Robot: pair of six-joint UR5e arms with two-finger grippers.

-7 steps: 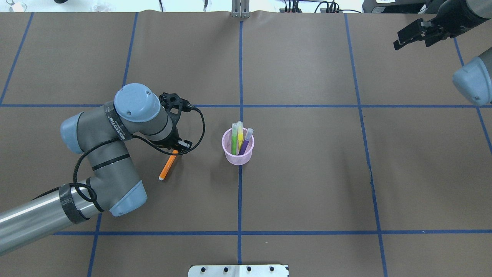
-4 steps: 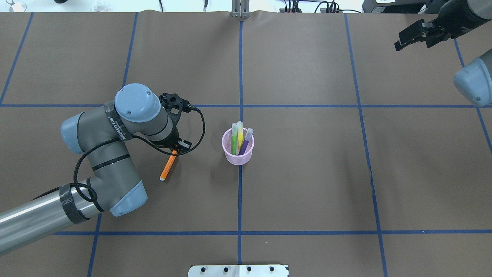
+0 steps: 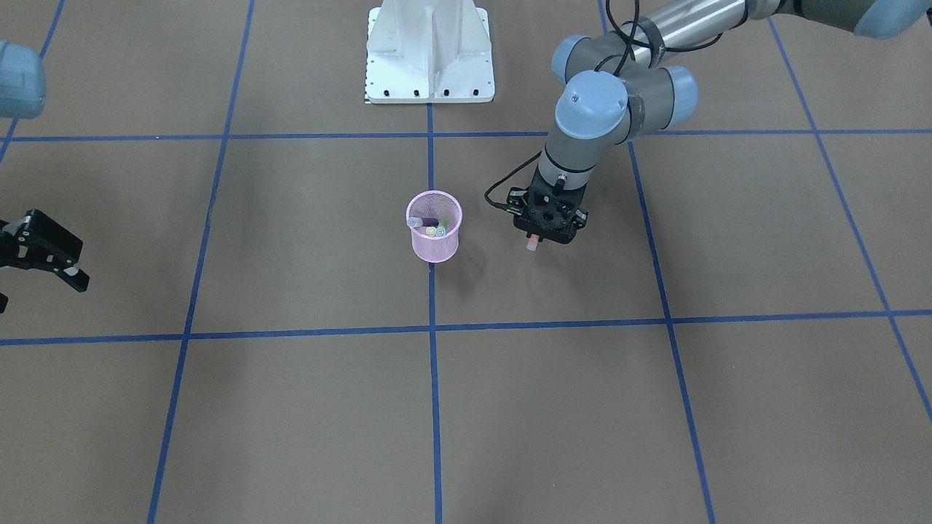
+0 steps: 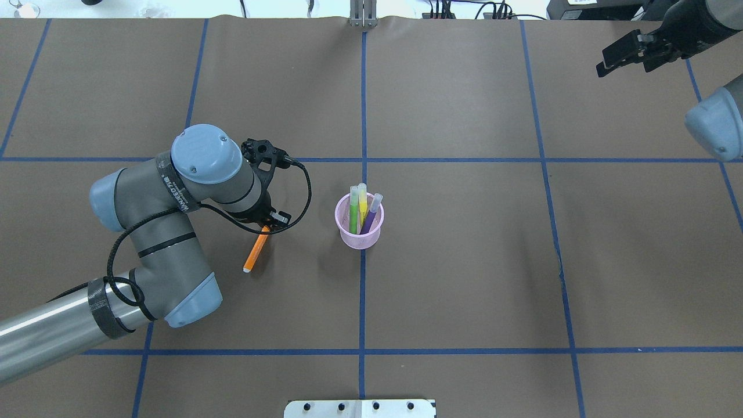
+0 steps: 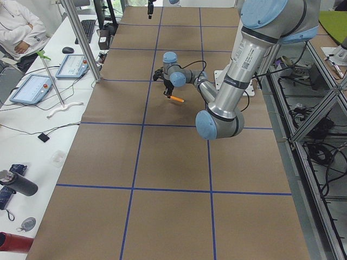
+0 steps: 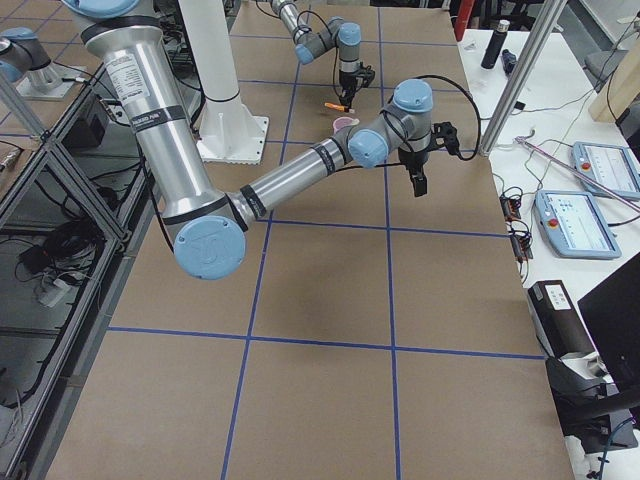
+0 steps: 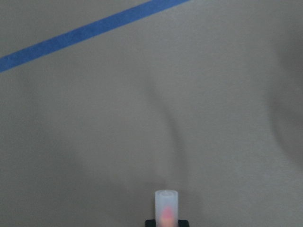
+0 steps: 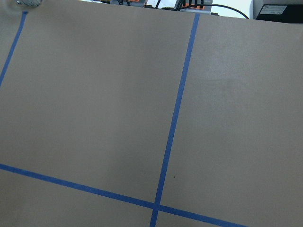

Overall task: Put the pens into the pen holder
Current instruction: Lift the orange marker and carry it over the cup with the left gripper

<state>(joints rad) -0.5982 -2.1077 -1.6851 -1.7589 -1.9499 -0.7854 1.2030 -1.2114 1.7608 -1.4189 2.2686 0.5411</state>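
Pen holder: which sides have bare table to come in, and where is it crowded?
Bare table borders the pen holder on every side, widest toward the right gripper. The only crowding: the left gripper holding the orange pen on its other side, and three pens inside it.

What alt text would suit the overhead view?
The left arm's jaws grip one end of an orange pen beside a pink mesh pen holder containing green, yellow and purple pens, on a brown table. The right arm hangs at the far corner.
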